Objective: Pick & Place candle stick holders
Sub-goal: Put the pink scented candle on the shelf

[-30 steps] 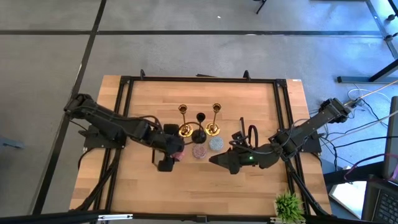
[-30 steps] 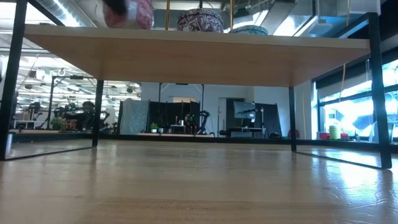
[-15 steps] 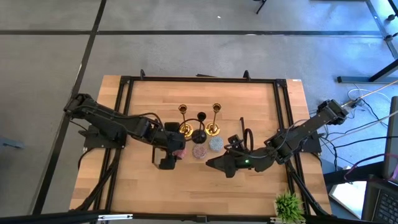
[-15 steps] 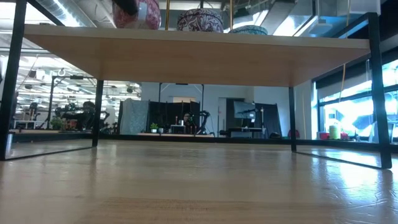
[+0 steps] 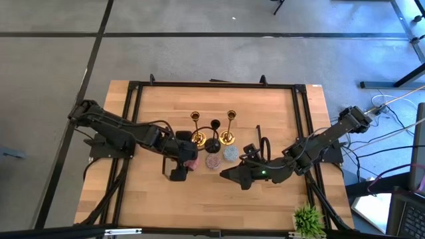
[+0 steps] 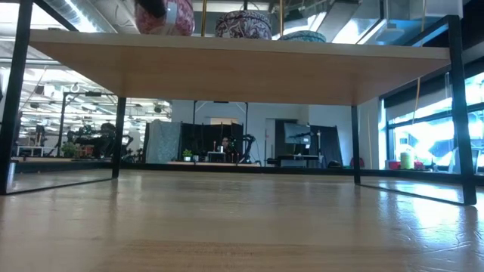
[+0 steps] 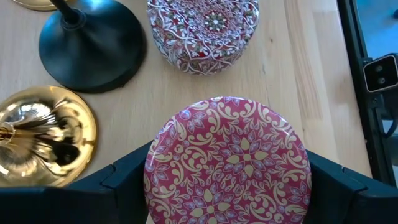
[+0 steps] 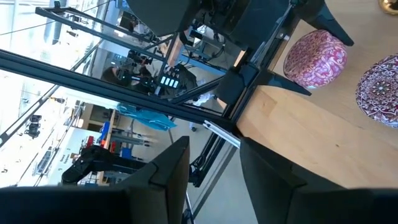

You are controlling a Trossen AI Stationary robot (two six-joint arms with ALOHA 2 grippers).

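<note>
Here the left hand (image 7: pixel 227 186) grips the pink round holder (image 7: pixel 228 165) on the wooden surface (image 5: pixel 265 113), beside the black candlestick (image 5: pixel 213 136); the right hand (image 5: pixel 229 174) waits nearby, fingers parted, empty.

The pink round holder (image 7: pixel 227 162) carries cream floral scrollwork, the mauve round holder (image 7: pixel 204 28) a fine red-and-white lattice, the two stemmed feet are black (image 7: pixel 92 42) and shiny gold (image 7: pixel 45 135), and the desk (image 7: pixel 311 81) is pale wood.
</note>
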